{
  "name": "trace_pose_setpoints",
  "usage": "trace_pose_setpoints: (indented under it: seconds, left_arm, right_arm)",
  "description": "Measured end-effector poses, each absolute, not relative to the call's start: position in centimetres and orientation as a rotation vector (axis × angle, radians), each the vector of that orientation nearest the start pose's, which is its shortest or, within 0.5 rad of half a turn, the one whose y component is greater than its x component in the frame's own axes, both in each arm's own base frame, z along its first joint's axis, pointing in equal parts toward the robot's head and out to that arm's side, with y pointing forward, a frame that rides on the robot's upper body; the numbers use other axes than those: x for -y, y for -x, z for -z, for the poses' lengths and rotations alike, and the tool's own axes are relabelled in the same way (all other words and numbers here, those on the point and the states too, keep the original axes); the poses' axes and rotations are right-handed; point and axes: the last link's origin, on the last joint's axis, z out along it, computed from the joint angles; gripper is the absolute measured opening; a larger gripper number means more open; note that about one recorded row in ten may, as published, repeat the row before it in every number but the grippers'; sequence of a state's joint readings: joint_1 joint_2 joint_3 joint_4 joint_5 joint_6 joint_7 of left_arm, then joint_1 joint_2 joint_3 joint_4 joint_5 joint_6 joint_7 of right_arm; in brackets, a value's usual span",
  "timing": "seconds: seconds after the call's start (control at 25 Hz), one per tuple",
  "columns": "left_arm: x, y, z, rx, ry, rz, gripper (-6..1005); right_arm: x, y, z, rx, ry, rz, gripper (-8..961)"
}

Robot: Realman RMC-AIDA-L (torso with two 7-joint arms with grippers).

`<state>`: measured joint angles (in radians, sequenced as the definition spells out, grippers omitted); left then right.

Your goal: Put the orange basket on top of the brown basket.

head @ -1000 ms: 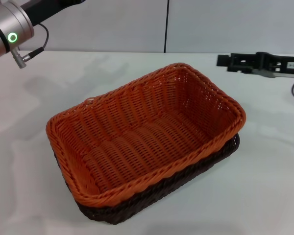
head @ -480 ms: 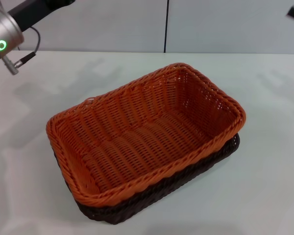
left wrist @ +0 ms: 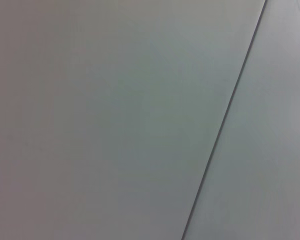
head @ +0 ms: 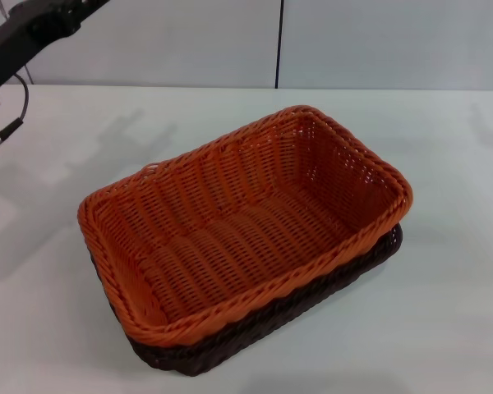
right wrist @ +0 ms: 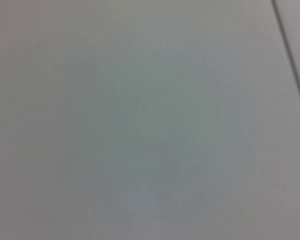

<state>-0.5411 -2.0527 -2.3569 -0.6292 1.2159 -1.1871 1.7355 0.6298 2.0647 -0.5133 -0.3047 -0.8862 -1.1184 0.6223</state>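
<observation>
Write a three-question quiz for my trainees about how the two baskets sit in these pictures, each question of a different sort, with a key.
1. True or false: the orange basket sits nested on top of the brown basket.
2. Multiple choice: what lies inside the orange basket? A) a cloth B) nothing C) a bottle
3. Fill in: in the head view, only part of the ____ arm shows, at the far upper corner above the table.

Key
1. True; the brown rim shows only below the orange rim.
2. B
3. left; neither claw is visible.
</observation>
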Motion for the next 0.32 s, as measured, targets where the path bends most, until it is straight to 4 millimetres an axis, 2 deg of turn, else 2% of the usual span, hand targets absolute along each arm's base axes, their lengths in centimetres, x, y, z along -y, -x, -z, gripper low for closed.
trace_pose_setpoints:
  seconds: [0.32]
  left_arm:
    - [-39.84, 24.74, -7.26, 0.739, 1.943, 1.229, 862]
  right_arm:
    - [-41.72, -28.71, -8.64, -0.492, 1.388, -0.971, 665]
